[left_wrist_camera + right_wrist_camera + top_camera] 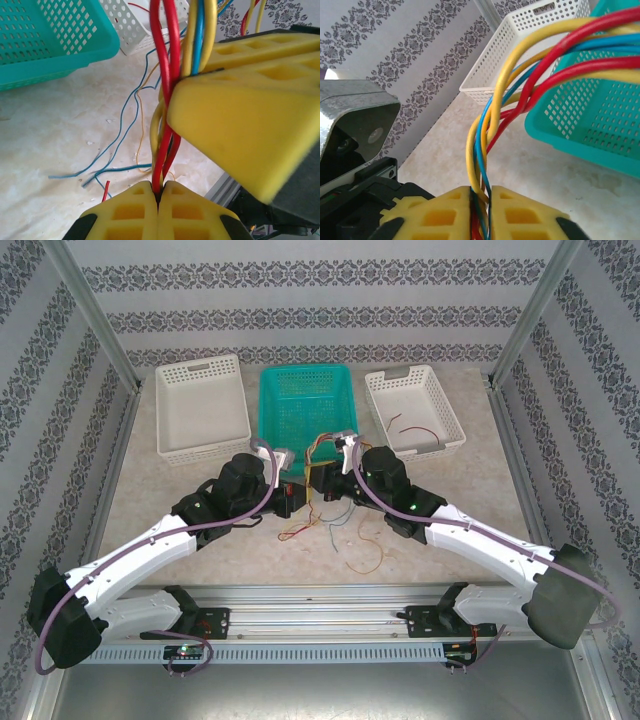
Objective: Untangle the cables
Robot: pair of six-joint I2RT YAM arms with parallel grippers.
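Observation:
The cables are thin red, yellow and blue wires, twisted into one bundle in the middle of the table, in front of the teal basket. My left gripper is shut on the red and yellow strands of the bundle. My right gripper is shut on the twisted cables close by; its yellow fingers press against the bundle in the left wrist view. From above, the left gripper and right gripper almost meet. Loose blue ends trail on the table.
A white basket stands at the back left. Another white basket at the back right holds a red wire. Metal frame posts rise at both back corners, and a rail runs along the near edge.

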